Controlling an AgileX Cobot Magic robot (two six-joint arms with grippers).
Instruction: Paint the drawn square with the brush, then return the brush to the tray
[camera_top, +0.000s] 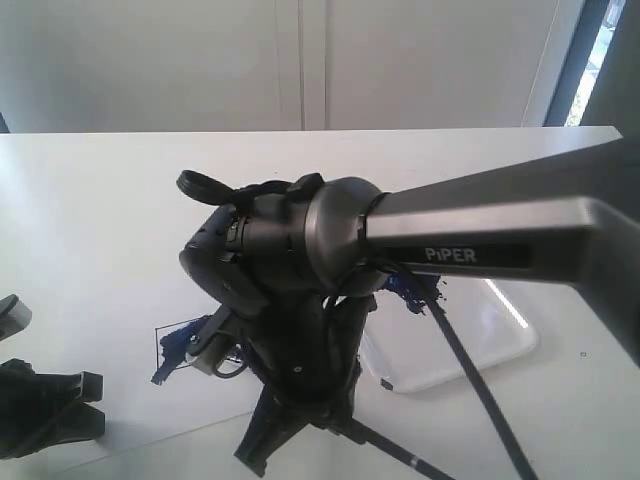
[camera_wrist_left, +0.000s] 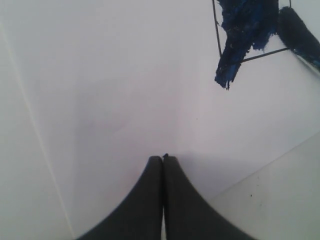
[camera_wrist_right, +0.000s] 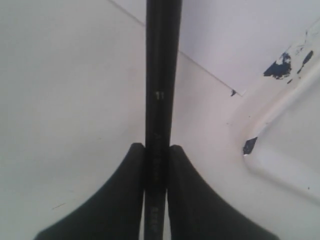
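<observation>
Left hand (camera_wrist_left: 163, 160): black fingers pressed together with nothing between them, poised over the white paper sheet (camera_wrist_left: 100, 100), well apart from the painted patch.
Drawn square (camera_wrist_left: 250, 22): thin black outline on the paper, partly filled with dark blue paint. One streak runs out past a corner of the line.
Right hand (camera_wrist_right: 156, 147): clenched on the brush, one finger on each side of the shaft.
Brush (camera_wrist_right: 162, 75): slim black handle held in the right hand over the worktop (camera_wrist_right: 65, 90), near the paper's corner and beside the tray. Its tip is in view by the square.
Handling: likely light and stiff, with a smooth, narrow shaft that could twist or slide in a pinch. A hold on the mid-shaft, as it is now, looks sound. A wet tip would mark anything it brushes against.
Tray (camera_top: 480, 340): white, glossy, with a raised rim and dark blue specks. It sits to the right of the square, close to the paper.
Edges: the rim must be cleared before the brush is lowered in, and the paper's edge lies close by.
Open room: bare worktop stretches to the left and behind. The right arm hides the middle of the exterior view.
</observation>
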